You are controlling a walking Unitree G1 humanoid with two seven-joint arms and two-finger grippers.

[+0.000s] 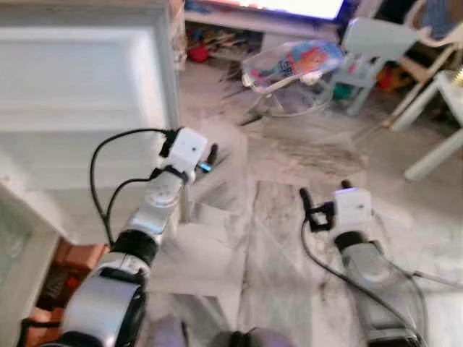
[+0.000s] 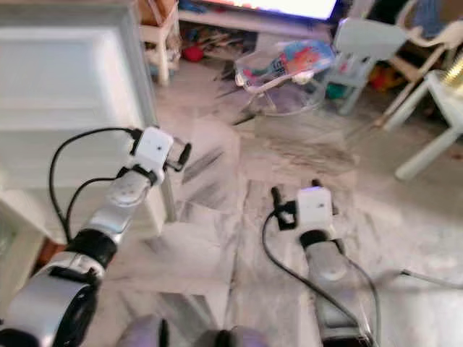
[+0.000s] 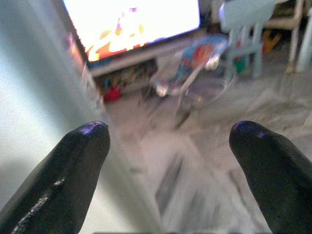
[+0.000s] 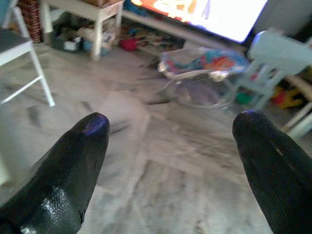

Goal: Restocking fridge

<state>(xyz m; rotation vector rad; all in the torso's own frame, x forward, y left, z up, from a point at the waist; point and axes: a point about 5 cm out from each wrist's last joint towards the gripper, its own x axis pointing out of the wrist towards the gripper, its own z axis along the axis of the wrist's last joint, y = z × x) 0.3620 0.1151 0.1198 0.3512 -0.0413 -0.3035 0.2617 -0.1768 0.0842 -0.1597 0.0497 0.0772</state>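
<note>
A tall white fridge panel (image 1: 79,94) stands at my left, and its near vertical edge (image 3: 63,112) shows in the left wrist view. My left gripper (image 1: 210,157) is raised right beside that edge, open, with nothing between its fingers (image 3: 83,161). Over the marble floor, my right gripper (image 1: 325,189) is held out low in front of me. It is open and empty too, its fingertips (image 4: 87,141) wide apart. Low at the far left, a white edge (image 1: 22,246) and some orange-brown things (image 1: 72,260) are blurred.
A baby bouncer (image 1: 289,65) sits on the floor ahead, with a pale blue child's chair (image 1: 376,43) behind it. White chair legs (image 1: 434,123) stand at the right. A lit TV (image 4: 204,14) and a low white table (image 2: 159,29) line the far wall.
</note>
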